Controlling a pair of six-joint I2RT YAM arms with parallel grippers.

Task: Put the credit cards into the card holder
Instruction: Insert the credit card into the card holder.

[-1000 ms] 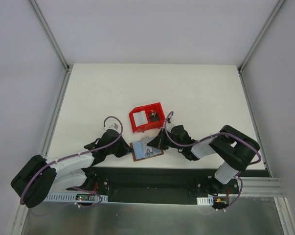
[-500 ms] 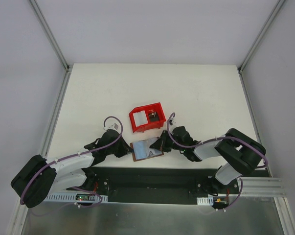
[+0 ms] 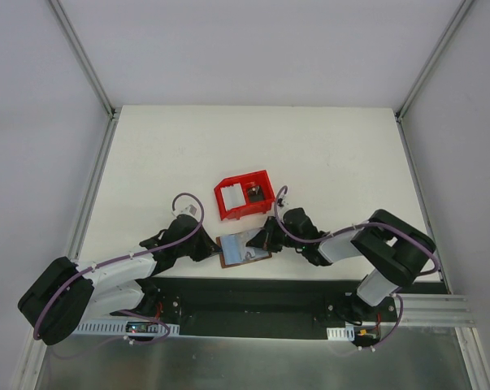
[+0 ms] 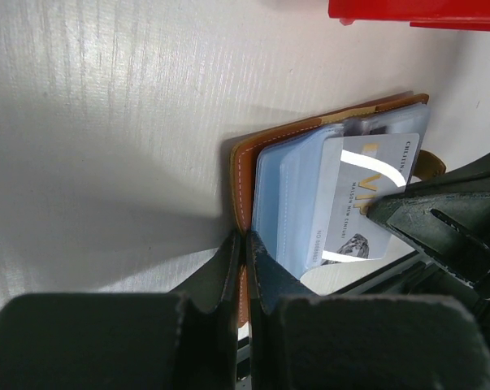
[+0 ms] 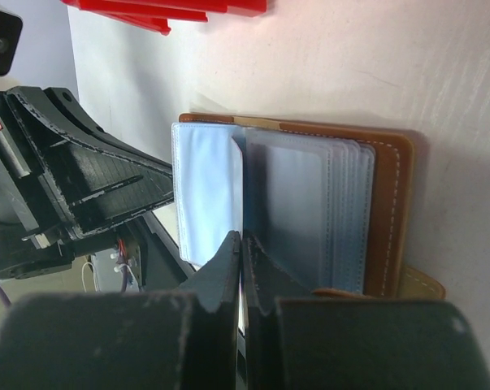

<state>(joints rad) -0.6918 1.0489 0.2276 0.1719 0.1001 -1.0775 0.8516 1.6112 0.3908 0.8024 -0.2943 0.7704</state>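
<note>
Brown leather-like holder [image 3: 243, 248] lies open on the white worktop [image 3: 188, 162], low in the top frame, just below the red bin [image 3: 243, 195] and apart from it. The 2 arms meet it from either side.

The left end effector [image 4: 245, 262] is at the bottom of its wrist frame, fingers together and clamped on the brown cover's stitched edge. Above it the clear sleeves [image 4: 289, 195] fan out, and 1 printed card [image 4: 362, 191] sits among them at centre right. The tip of the other arm touches that card's face.

The right end effector [image 5: 241, 252] is at the bottom centre of its wrist frame, fingers together. Its tip sits at the seam between a pale blue leaf [image 5: 204, 191] on the left and the stacked sleeves on the right. I cannot tell whether anything is pinched there, or whether that leaf is a card or a sleeve.
</note>
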